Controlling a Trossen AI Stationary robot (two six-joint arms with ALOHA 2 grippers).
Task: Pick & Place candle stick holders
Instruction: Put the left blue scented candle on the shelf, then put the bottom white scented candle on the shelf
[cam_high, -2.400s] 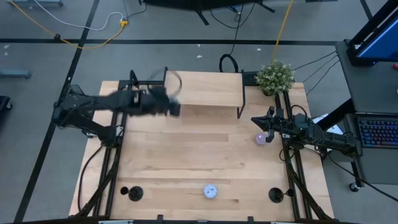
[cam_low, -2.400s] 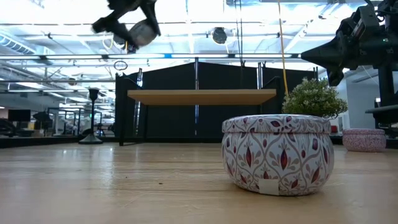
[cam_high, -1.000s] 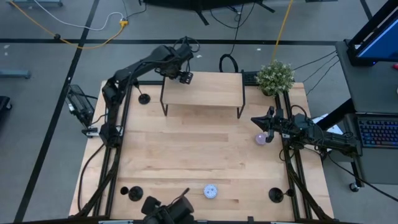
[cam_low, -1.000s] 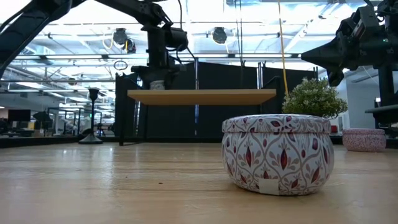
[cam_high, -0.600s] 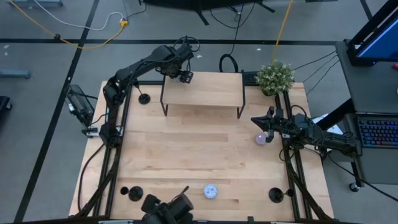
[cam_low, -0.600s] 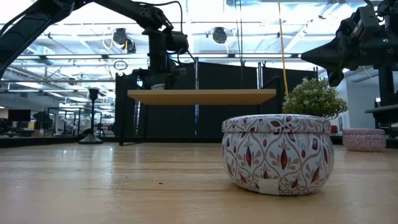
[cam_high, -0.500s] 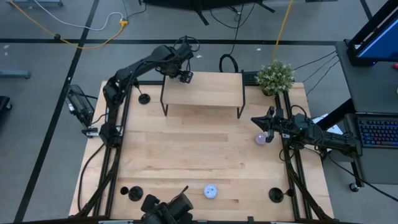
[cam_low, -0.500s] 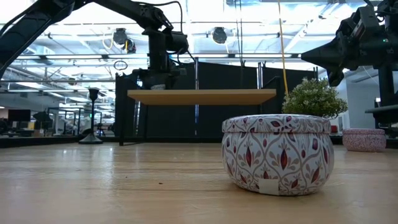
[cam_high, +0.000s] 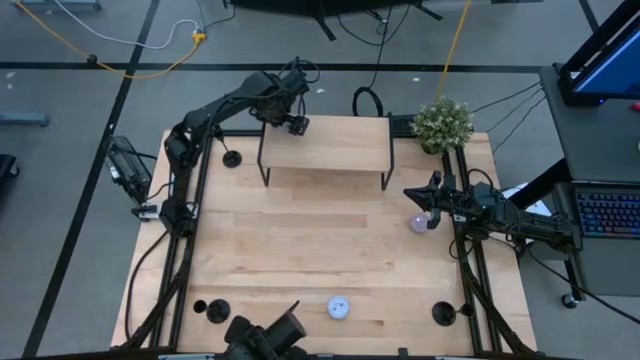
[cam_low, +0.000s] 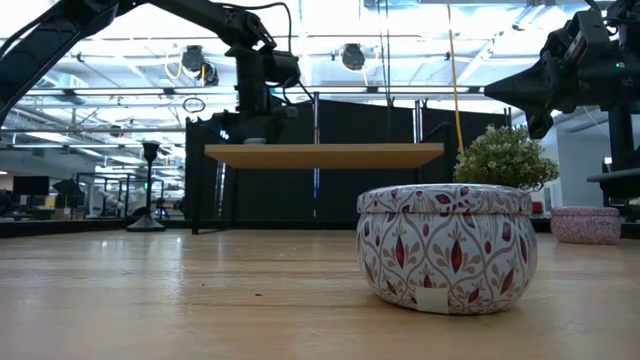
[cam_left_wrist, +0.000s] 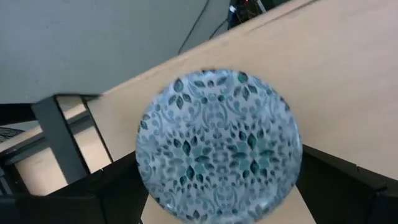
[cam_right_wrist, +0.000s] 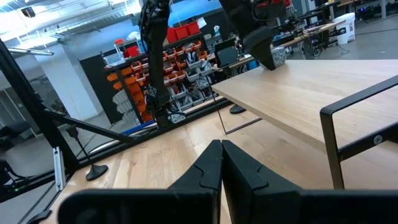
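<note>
Candle stick holders (cam_high: 232, 158) lie apart on the bare wooden table (cam_high: 300, 250). One is at the back left beside the shelf (cam_high: 325, 145), one at the front-left corner (cam_high: 217, 311) and one at the front-right corner (cam_high: 443, 313). All are matte black, with a round base and a thin stem. In the low view the back-left one (cam_low: 148, 190) stands upright, its thin stem vertical. No gripper touches them.

The left gripper (cam_high: 290, 122) is over the shelf's back-left corner, its fingers pinching a round tin (cam_left_wrist: 221, 146) with a blue-green floral lid. What the tin holds is hidden.

The right gripper (cam_right_wrist: 221, 165) waits at the table's right side, fingers pressed together, near a small pink tin (cam_high: 419, 223).

A closed leaf-patterned tin (cam_low: 445, 247) sits front centre, and a potted plant (cam_high: 443, 123) stands back right.
</note>
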